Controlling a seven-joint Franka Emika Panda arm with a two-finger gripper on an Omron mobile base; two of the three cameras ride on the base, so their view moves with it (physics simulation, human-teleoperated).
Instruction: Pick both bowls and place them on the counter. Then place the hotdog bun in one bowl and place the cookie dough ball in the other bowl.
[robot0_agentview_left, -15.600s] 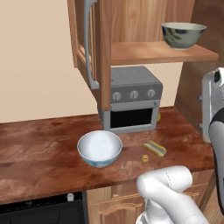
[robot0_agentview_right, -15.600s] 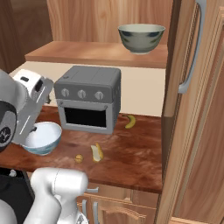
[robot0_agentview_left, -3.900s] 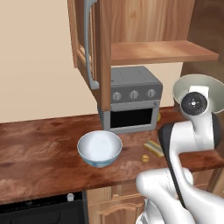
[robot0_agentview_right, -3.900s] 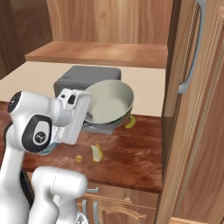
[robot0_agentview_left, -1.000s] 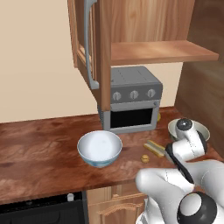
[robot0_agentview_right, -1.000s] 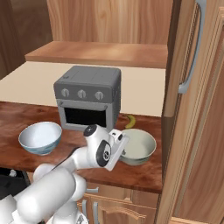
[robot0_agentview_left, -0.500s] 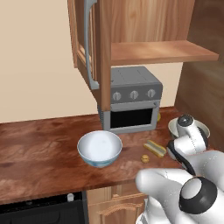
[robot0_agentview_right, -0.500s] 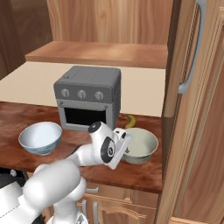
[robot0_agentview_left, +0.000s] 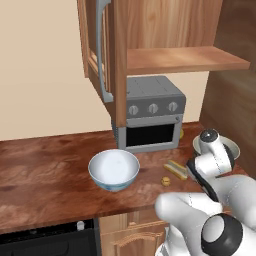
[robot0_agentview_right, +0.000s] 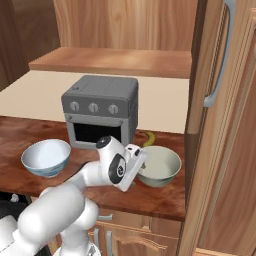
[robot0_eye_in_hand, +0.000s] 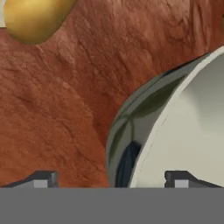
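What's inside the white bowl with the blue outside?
Nothing that shows. The white bowl has a bare, pale inside in both base views. Its near wall hides a little of the bottom, so something very tiny there can't be ruled out.

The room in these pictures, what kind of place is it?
Most likely a home kitchen: a grey toaster oven stands on a reddish-brown wooden counter, with wooden cabinets overhead.

Arm: we see it folded low and reaching forward, wrist bent down. End effector (robot0_eye_in_hand: 109, 179): jaws spread wide, one fingertip (robot0_eye_in_hand: 41, 178) to each side of a rim, gripping nothing. Same end effector (robot0_agentview_right: 140, 159) shows at the wrist's far end.
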